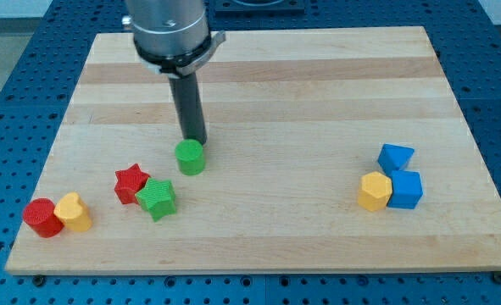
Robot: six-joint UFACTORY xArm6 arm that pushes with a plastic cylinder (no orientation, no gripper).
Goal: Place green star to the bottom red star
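Rod's tip [197, 141] sat just behind green plastic cylinder [190, 158]; no claw, so nothing gripped. Green plastic star [158, 198] lay touching red plastic star [130, 183], on its near-right.

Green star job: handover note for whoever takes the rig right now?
Tip: my tip sits at the top edge of the green cylinder, up and to the view's right of both stars.
Blocks: green star lies against the red star, on its lower right side, not directly below it.
Done: green star is already next to the red star.
Left: likely bring the tip round the green cylinder and nudge the green star toward the view's left until it sits under the red star.
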